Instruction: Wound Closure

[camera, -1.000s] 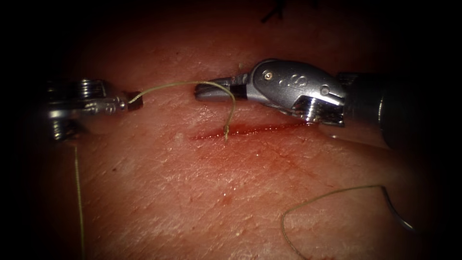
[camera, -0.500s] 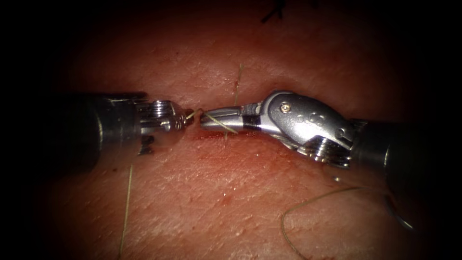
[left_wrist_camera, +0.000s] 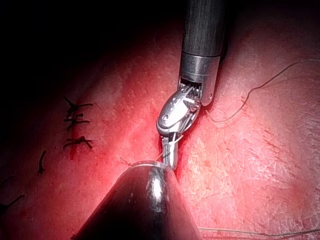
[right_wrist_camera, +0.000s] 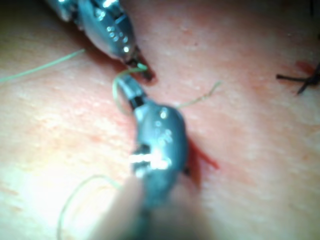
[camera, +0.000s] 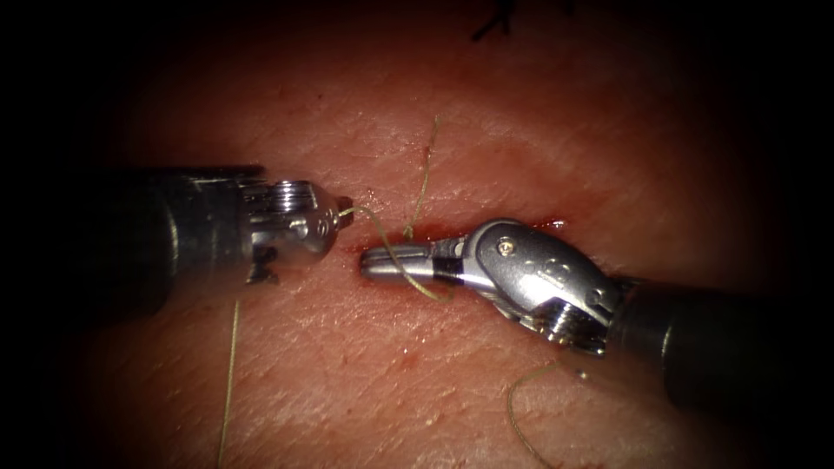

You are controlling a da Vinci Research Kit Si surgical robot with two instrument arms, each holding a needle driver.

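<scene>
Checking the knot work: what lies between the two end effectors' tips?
In the endoscope view, thread runs from the left end effector and loops over the right end effector; beneath is tissue.

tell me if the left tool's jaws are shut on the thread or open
Shut on the thread: in the endoscope view the left tool has its jaws pinched together, and the strand leaves their tip and loops over the right tool.

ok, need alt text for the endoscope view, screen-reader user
Two metal needle drivers meet tip to tip over the red cut in the pink tissue. The left tool grips the thin olive thread, which loops around the right tool's closed jaws; a loose thread end trails upward.
</scene>
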